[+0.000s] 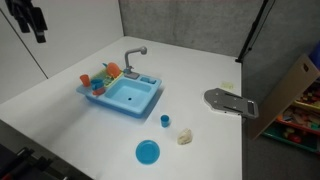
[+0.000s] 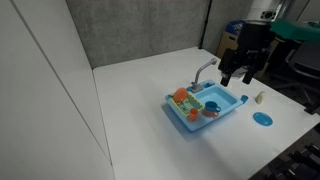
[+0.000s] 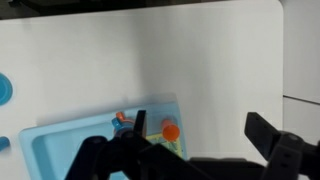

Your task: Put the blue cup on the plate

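Note:
The tiny blue cup [image 1: 165, 120] stands upright on the white table between the sink and the plate. The flat round blue plate [image 1: 147, 152] lies near the table's front edge; it also shows in an exterior view [image 2: 262, 118] and at the left edge of the wrist view [image 3: 3, 88]. My gripper [image 2: 238, 77] hangs high above the table near the sink's dish-rack end. It is open and empty, and its two dark fingers frame bare table in the wrist view [image 3: 200, 135]. It also shows at the top left of an exterior view [image 1: 36, 24].
A light-blue toy sink [image 1: 122, 98] with a grey faucet [image 1: 133, 55] holds an orange cup [image 3: 171, 131] and a darker blue cup [image 2: 211, 108]. A beige object [image 1: 185, 137] lies near the blue cup. A grey flat object [image 1: 230, 102] lies at the table's edge.

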Robot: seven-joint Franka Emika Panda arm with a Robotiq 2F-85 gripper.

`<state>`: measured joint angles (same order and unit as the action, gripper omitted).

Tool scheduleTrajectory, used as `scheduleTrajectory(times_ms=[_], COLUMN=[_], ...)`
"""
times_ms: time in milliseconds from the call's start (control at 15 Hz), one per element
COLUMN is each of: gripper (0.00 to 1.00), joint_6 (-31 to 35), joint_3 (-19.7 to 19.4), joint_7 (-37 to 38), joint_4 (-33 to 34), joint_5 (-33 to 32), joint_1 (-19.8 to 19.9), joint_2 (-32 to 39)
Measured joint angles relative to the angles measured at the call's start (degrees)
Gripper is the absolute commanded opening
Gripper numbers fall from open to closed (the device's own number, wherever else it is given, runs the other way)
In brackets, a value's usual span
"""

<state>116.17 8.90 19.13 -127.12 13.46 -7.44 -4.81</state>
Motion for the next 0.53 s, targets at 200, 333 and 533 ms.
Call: scheduleTrajectory(times_ms=[200, 333, 533], gripper=[1.0, 1.0, 1.0], joint_6=[2.96, 5.04, 8.35], joint_3=[-0.97, -1.71, -2.72], joint_7=[0.1, 0.27, 1.59], joint_4=[-0.15, -0.41, -0.65], joint_5=[-2.12, -3.54, -6.29], joint_1=[1.03, 1.85, 2.9], joint_2=[0.65, 1.06, 2.22])
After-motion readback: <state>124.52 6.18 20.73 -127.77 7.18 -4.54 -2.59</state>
